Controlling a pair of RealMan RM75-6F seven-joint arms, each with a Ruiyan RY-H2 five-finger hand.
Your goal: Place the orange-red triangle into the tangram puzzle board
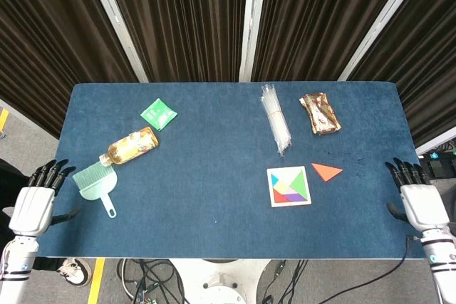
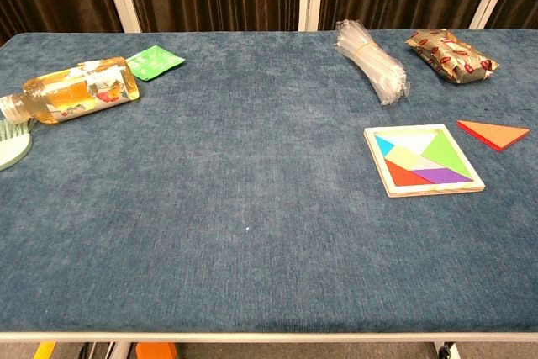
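The orange-red triangle (image 1: 326,171) (image 2: 493,134) lies flat on the blue cloth, just right of the tangram puzzle board (image 1: 289,186) (image 2: 423,159). The board holds several coloured pieces and shows a pale empty patch near its top. My right hand (image 1: 418,201) hovers open over the table's right edge, well right of the triangle, fingers spread. Off the table's left front corner my left hand (image 1: 33,204) is open too, holding nothing. Neither hand shows in the chest view.
A bundle of clear straws (image 1: 275,125) and a brown snack packet (image 1: 320,112) lie behind the board. On the left are a bottle of amber drink (image 1: 131,145), a green sachet (image 1: 158,113) and a mint dustpan brush (image 1: 96,181).
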